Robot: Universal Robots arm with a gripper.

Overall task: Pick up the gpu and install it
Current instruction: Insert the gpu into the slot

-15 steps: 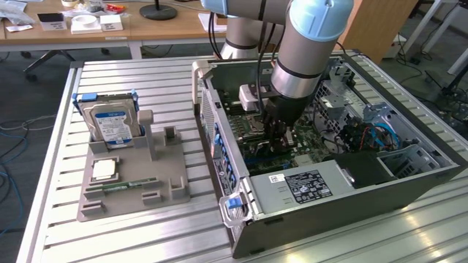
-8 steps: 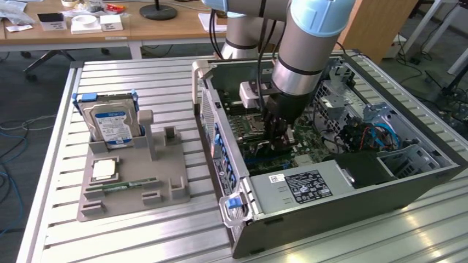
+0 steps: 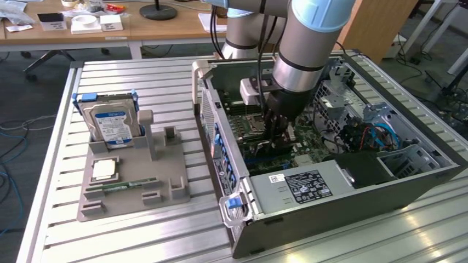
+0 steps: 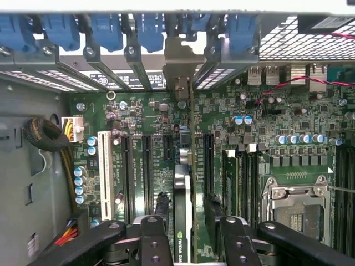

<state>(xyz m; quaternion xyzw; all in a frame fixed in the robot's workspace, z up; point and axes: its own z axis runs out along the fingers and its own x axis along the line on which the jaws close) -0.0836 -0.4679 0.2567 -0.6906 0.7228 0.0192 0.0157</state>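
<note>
Inside case [image 3: 409, 181], gpu [image 4: 183, 221] between fingers [image 4: 152, 238]

**Card edge-on above the board**

The black two-fingered gripper [image 4: 186, 233] was open around the black-and-silver gpu card [image 4: 186, 194], seen edge-on with its silver metal end bracket [image 4: 178, 66] reaching a row of blue plastic slot clips [image 4: 105, 27]. Beneath lay the green motherboard [image 4: 266, 111], with a white expansion slot [image 4: 103, 172] and a silver processor socket [image 4: 297, 205].
</note>
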